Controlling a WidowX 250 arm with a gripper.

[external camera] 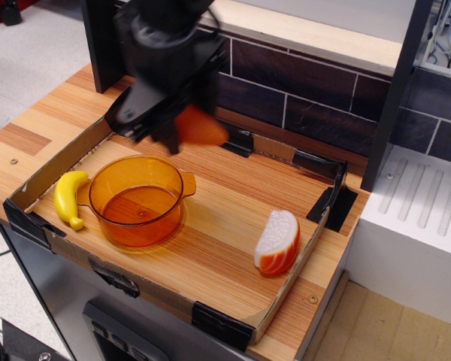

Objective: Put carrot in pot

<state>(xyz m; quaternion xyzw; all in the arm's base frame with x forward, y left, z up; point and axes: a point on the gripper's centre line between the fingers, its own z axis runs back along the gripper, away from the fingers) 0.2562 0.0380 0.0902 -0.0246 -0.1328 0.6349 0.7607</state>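
The amber translucent pot [137, 199] with two side handles sits on the wooden board at the front left. My black gripper [167, 124], blurred by motion, hangs in the air just above and behind the pot's far rim. It is shut on the orange carrot [201, 127], which sticks out to the right of the fingers, clear of the board.
A yellow banana [68, 197] lies left of the pot. An orange-and-white striped slice [276, 242] stands at the front right. A low cardboard rim [52, 162] with black tape corners frames the board. A dark tiled wall [308, 83] rises behind.
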